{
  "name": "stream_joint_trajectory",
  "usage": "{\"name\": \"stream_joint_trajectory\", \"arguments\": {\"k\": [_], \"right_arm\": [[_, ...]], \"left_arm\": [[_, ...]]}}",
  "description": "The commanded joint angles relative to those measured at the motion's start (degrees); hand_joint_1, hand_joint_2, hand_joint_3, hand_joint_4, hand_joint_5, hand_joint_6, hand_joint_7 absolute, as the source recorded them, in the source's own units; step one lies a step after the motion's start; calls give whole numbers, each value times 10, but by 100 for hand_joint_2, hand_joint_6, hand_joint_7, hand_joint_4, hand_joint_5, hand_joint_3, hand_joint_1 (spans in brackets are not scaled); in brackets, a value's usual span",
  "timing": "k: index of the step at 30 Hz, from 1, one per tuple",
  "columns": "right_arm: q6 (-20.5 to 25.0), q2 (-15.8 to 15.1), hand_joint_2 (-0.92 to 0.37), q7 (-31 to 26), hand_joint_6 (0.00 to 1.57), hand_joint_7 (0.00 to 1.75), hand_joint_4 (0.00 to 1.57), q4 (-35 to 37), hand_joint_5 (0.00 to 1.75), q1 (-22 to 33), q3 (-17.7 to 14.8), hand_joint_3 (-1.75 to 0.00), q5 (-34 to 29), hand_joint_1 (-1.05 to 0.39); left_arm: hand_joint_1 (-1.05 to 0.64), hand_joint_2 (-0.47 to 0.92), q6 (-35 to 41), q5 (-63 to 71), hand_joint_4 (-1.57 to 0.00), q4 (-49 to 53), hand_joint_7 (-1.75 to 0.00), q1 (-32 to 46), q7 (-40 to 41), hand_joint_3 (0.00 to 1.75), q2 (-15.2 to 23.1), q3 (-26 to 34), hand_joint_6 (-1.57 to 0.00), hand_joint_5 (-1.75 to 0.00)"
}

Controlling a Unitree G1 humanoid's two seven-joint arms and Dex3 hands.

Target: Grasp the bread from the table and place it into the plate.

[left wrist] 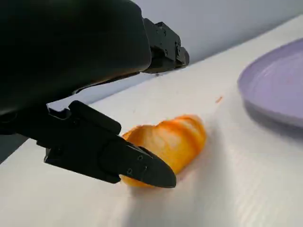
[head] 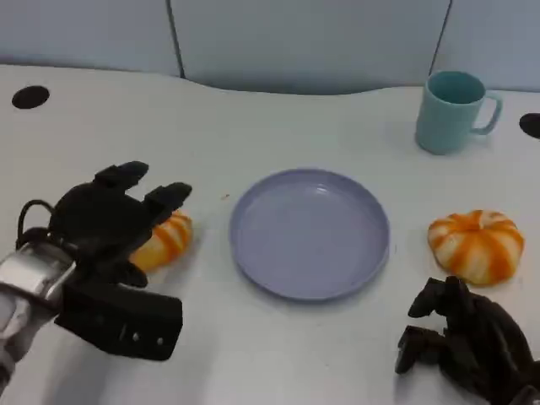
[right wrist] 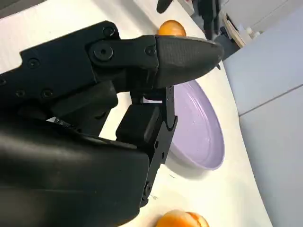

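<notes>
- Left hand (head: 114, 221) at lower left of head view, fingers spread over an orange-striped bread (head: 165, 240) lying on the white table (head: 278, 346); no grasp, hand open.
- Left wrist view: bread (left wrist: 168, 144) sits on the table between the fingers, a fingertip (left wrist: 147, 169) just in front of it, contact unclear.
- Purple plate (head: 310, 232) at frame centre, nothing in it, just right of that bread.
- 2nd striped bread (head: 476, 244) right of the plate, near right hand (head: 468, 342).
- Right hand at lower right, fingers curled in, holding nothing.
- Teal mug (head: 454, 110) upper right, well apart from plate.
</notes>
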Motion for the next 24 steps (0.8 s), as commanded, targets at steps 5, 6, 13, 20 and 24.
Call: {"name": "stream_joint_trajectory", "arguments": {"k": [5,6,13,20,24], "right_arm": [[12,-5,-92,-3,118,100,128,-3,110,19,1,-44,-1,-47],[15,-4,-92,-5,118,100,127,-5,110,20,1,-44,0,-47],[24,-7,-92,-10,117,101,127,-20,111,29,1,-43,0,-47],[29,-12,-92,-5,117,103,128,-23,113,33,-3,-42,3,-48],[38,-15,-92,-3,117,105,127,-32,113,40,-7,-42,10,-48]], "left_arm": [[-59,81,22,-7,0,199,-1,-107,25,0,-42,-70,-8,0],[-58,81,24,-8,0,221,-1,-118,30,0,-48,-78,-8,0],[-61,83,35,-14,0,337,0,-175,58,0,-83,-130,-4,0],[-64,79,55,-34,0,391,-1,-200,63,0,-107,-147,-5,0],[-66,79,65,-41,0,407,-1,-210,52,1,-117,-153,-4,0]]}}
